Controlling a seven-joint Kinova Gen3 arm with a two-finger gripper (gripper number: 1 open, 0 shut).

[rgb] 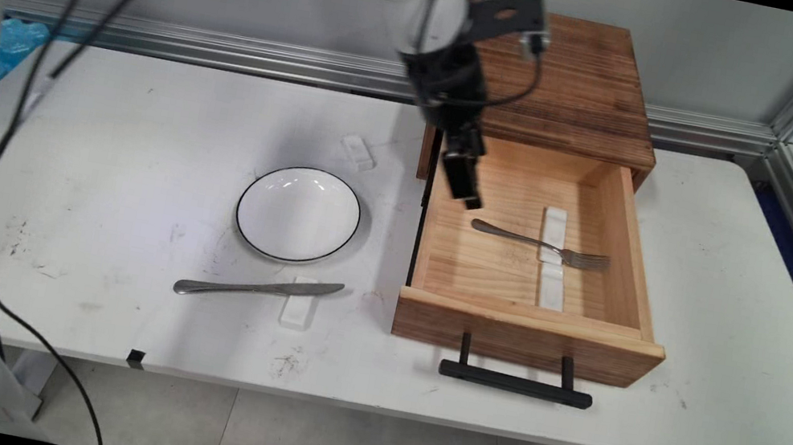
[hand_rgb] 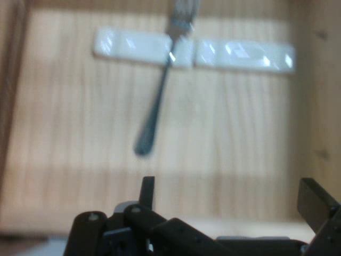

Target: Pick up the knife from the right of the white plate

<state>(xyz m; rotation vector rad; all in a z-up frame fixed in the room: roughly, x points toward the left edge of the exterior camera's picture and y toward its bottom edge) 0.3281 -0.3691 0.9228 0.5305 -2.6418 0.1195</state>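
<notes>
Nearest the table's front edge, well clear of the fingers, a butter knife (rgb: 258,288) lies with its blade on a small white rest (rgb: 297,311), and just behind it sits a white plate with a dark rim (rgb: 298,214). Over to the right, a wooden drawer (rgb: 523,335) stands pulled open on its black handle (rgb: 515,382). Inside, a fork (rgb: 539,244) lies across a white rest (rgb: 553,258), just beyond the fingertips. And the gripper (hand_rgb: 229,194) hangs over the drawer's floor, fingers spread wide, gripping nothing. Behind it all, the wooden cabinet top (rgb: 576,83).
</notes>
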